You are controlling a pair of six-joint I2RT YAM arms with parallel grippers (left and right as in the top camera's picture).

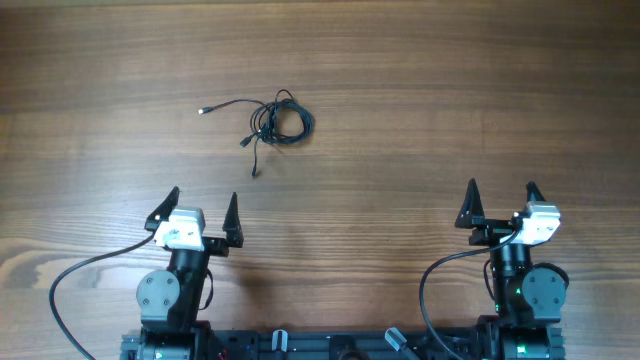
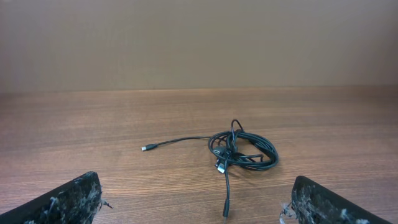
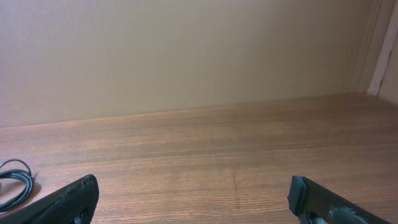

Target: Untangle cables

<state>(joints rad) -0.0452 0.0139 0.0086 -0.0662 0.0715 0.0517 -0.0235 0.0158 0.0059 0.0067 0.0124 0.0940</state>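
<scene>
The cables (image 1: 278,120) lie as a small tangled black bundle on the wooden table, left of centre and towards the back. One end with a silver tip (image 1: 203,111) stretches out to the left, and two short ends trail towards the front. In the left wrist view the cables (image 2: 245,152) lie ahead, slightly right of centre. The right wrist view shows only a loop of the cables (image 3: 13,180) at its left edge. My left gripper (image 1: 200,210) is open and empty, in front of the bundle. My right gripper (image 1: 501,200) is open and empty, far to the right.
Thicker black wires (image 1: 85,275) run from the arm bases at the table's front edge. A plain beige wall (image 3: 186,56) stands behind the table's far edge.
</scene>
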